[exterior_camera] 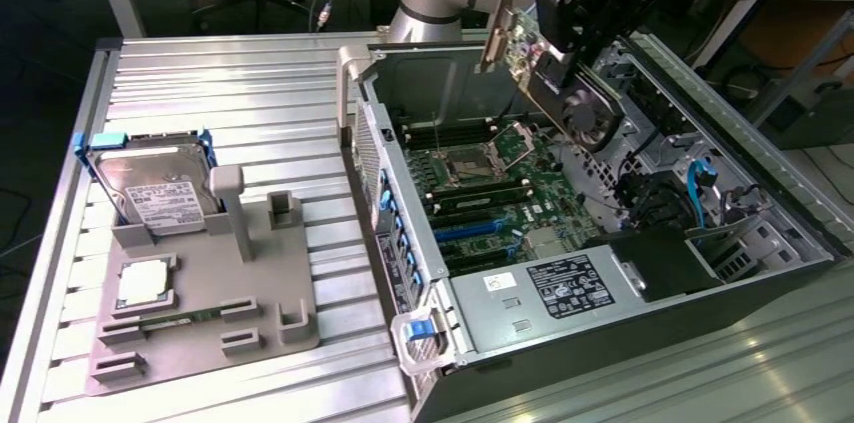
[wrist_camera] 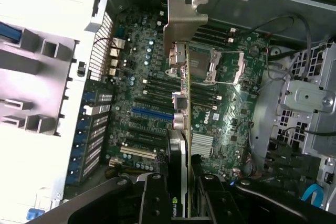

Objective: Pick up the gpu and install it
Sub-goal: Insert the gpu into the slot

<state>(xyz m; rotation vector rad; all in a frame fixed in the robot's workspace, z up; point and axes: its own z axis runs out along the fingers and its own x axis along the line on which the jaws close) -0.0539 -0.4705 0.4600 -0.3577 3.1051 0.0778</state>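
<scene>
At the exterior view's left, a ribbed metal table (exterior_camera: 200, 73) carries a grey holder (exterior_camera: 200, 313). A hard drive (exterior_camera: 150, 191) with a white label stands upright in the holder's far end, and a square silver chip (exterior_camera: 144, 283) lies flat in front of it.

Just beside the holder, toward the middle, an open computer case (exterior_camera: 400, 243) lies on its side, its motherboard (exterior_camera: 487, 193) exposed. A blue slot (exterior_camera: 467, 231) runs across the board, and a power supply (exterior_camera: 561, 288) with a label sits at the near end of the case.

Above the far part of the case, toward the exterior view's right, the end effector (exterior_camera: 567, 48) grasps the gpu (exterior_camera: 587, 108). The card hangs tilted in the air over the motherboard, clear of it, with its round fan facing outward and its metal bracket (exterior_camera: 497, 38) at the end toward the case's far wall.

In the wrist view the gpu (wrist_camera: 181, 129) appears edge-on, clamped between the end effector's (wrist_camera: 181, 203) dark fingers (wrist_camera: 152, 198). The bracket (wrist_camera: 181, 19) is at the end away from the fingers. The motherboard (wrist_camera: 136, 77) and its blue slot (wrist_camera: 152, 114) lie beyond the card.
</scene>
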